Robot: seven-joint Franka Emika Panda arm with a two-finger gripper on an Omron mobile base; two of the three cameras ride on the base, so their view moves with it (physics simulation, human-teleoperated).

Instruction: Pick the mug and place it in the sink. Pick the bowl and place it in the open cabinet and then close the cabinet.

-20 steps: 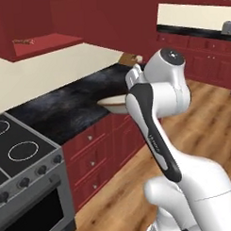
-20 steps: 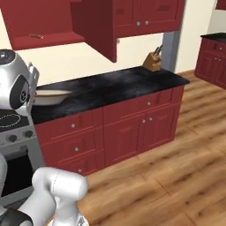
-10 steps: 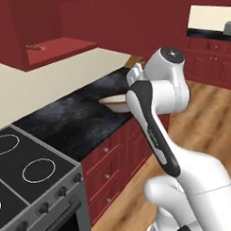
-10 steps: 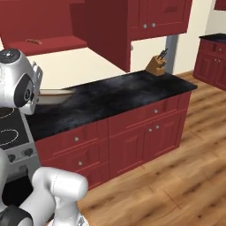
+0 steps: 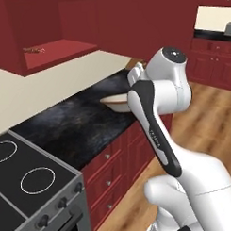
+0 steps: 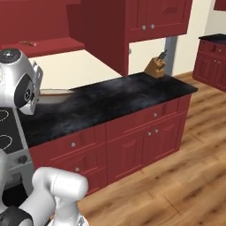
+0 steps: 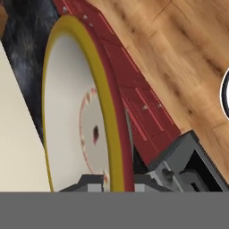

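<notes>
Fingers (image 7: 91, 181): two dark tips at the bottom of the hand view, pinched on the rim of the bowl (image 7: 71, 112), one tip on either side of the yellow-tan edge, gap between them narrow. One bowl, cream-white inside, with a faint ring of red marks round its middle; it is held edge-on to the hand camera. From the left base view the same bowl (image 5: 116, 101) sits level, just above the black counter (image 5: 75, 126), partly hidden behind the white arm (image 5: 152, 111); the gripper itself is masked by the arm there. From the right base view a sliver of the bowl (image 6: 55, 93) shows past the arm's round joint, over the left part of the counter (image 6: 114, 99). One cabinet (image 5: 48, 39) above, dark red, open, with one red inner shelf carrying a small brownish item too small to identify; its door (image 6: 99, 31) stands swung outward in the right base view. Bowl is below the shelf and apart from it. Two closed upper doors to the right of the open one, each with one silver knob. One knife block (image 6: 155, 66) on the far end of the counter against the wall. One stove (image 5: 30, 186) left of the counter, one white burner ring fully visible, a row of dark knobs on its front. Red drawer fronts and doors below the counter; wood floor (image 6: 185, 176).
</notes>
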